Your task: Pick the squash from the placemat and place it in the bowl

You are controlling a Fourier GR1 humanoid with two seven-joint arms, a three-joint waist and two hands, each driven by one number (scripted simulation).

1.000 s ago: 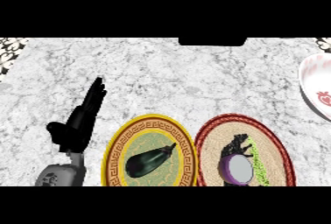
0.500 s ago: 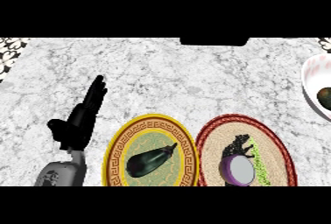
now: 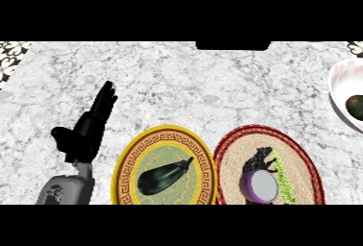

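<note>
**Head view of the marble counter: squash lying in the bowl, left hand at rest**

The scene is described relative to the yellow-rimmed plate [image 3: 164, 168], which lies at the lower middle of the marble counter [image 3: 184, 81]. On the green centre of this plate a dark eggplant [image 3: 164, 174] is seen, lying slantwise with its stem end toward the upper right. Just to the right of the plate, with the rims nearly touching, a round woven placemat [image 3: 301, 166] with a red border is set. On the placemat a purple object with a pale round top, over a printed black figure, is shown; what it is cannot be told. A strip of green [image 3: 281, 175] is seen along its right side.

Far to the upper right of the plate, at the view's right edge, a white bowl [image 3: 339, 84] with a reddish pattern is partly shown. Inside it a dark green, rounded squash [image 3: 355, 104] is visible, cut by the edge of the view; it is well apart from the placemat.

To the left of the plate, the left hand [image 3: 89, 127] is shown above its grey forearm [image 3: 67, 190]. Its fingers are held straight and together, pointing up and slightly right, with the thumb out to the left; nothing is grasped. The right hand is not seen.
</note>
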